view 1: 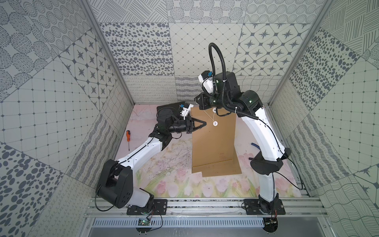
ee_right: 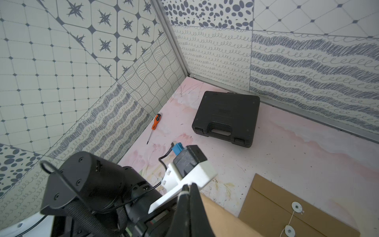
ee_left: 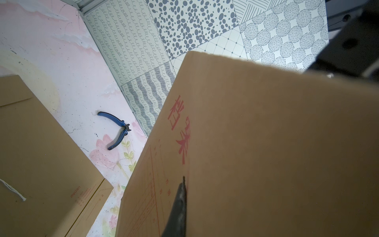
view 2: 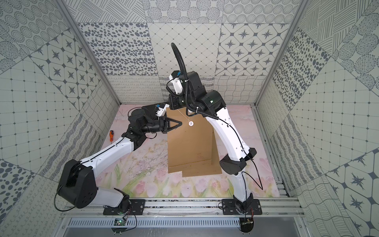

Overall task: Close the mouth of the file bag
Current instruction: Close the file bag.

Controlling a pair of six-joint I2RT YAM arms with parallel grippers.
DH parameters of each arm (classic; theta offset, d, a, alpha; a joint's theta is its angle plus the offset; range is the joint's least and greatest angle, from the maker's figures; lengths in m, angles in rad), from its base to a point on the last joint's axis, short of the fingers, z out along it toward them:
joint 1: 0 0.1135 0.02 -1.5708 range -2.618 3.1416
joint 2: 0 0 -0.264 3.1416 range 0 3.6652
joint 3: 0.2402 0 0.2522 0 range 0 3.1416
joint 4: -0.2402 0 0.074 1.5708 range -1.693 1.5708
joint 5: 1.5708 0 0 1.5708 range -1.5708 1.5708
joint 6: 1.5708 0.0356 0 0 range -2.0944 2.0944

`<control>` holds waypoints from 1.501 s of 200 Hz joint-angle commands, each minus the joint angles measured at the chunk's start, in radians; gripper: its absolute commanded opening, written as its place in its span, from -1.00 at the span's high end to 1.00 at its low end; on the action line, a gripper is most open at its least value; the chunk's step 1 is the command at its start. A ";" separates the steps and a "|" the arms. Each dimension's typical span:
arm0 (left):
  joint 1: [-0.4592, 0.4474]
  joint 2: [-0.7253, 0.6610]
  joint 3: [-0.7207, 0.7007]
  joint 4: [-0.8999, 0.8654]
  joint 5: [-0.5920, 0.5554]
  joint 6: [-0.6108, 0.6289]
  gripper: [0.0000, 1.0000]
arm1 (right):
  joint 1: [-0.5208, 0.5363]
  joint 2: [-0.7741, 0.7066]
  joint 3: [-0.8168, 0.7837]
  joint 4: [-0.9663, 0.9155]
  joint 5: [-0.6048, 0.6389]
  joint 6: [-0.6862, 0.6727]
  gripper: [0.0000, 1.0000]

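Right wrist view: your right hand (ee_right: pixel 187 189) pinches the string (ee_right: pixel 291 218), left hand (view 1: pixel 203 124) closed by the file bag (view 1: pixel 213 143); winding looks undone.

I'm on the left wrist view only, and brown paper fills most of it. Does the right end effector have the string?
Observer: Yes. The right wrist view shows the right end effector shut on the white string.
Operator: Where does the string lead from there?
Observer: In both top views it runs straight to the white disc nearer the robot on the file bag.
Operator: What else is around that I'm missing?
Observer: A closed black case lies on the table in the far left corner.
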 commanded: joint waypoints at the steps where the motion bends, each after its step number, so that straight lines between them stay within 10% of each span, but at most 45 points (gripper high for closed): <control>1: 0.009 0.025 0.030 0.089 0.000 -0.017 1.00 | 0.039 -0.027 -0.029 0.047 -0.032 0.006 1.00; 116: 0.096 0.042 0.080 0.222 -0.010 -0.136 1.00 | 0.088 -0.411 -0.807 0.484 -0.116 0.115 1.00; 300: 0.115 -0.010 0.233 0.039 -0.006 -0.019 1.00 | 0.017 -0.688 -1.257 0.621 -0.072 0.248 1.00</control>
